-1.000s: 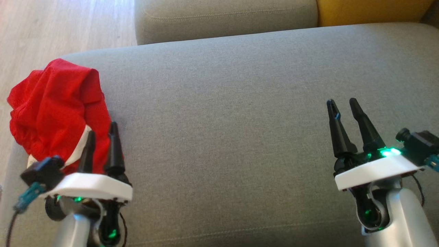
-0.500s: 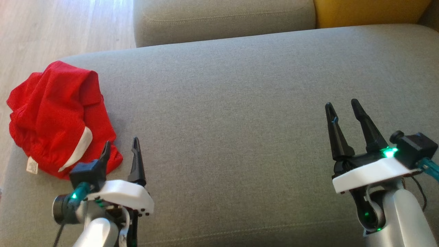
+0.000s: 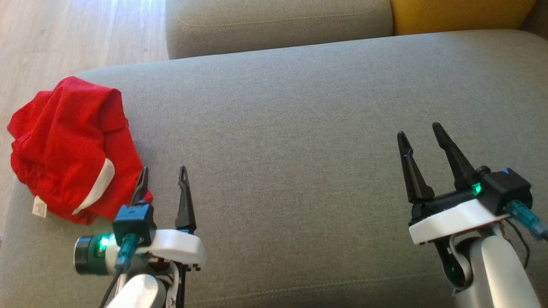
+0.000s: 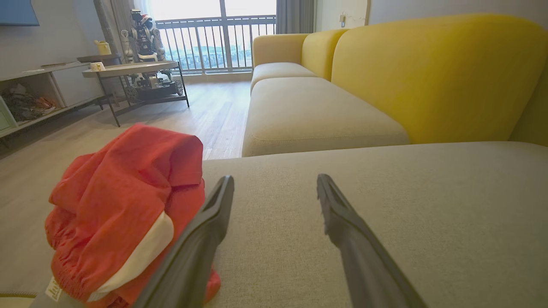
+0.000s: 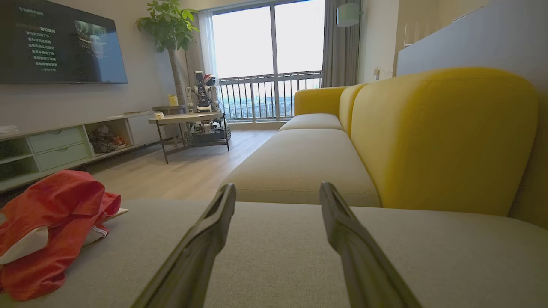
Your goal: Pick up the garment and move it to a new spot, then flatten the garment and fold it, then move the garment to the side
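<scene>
Gaping wide, left pincer [image 3: 164, 169] empty, beside garment [image 3: 64, 137]

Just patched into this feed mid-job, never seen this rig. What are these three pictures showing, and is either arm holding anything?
This is a two-armed robot at a sofa. The downward picture is from its head camera: left gripper lower left, right gripper lower right. The other two are from wrist cameras, each looking along that arm's two dark fingers. A crumpled red garment lies at the left end of the grey seat cushion. Both grippers are open, holding nothing; the left is close beside the garment.
</scene>
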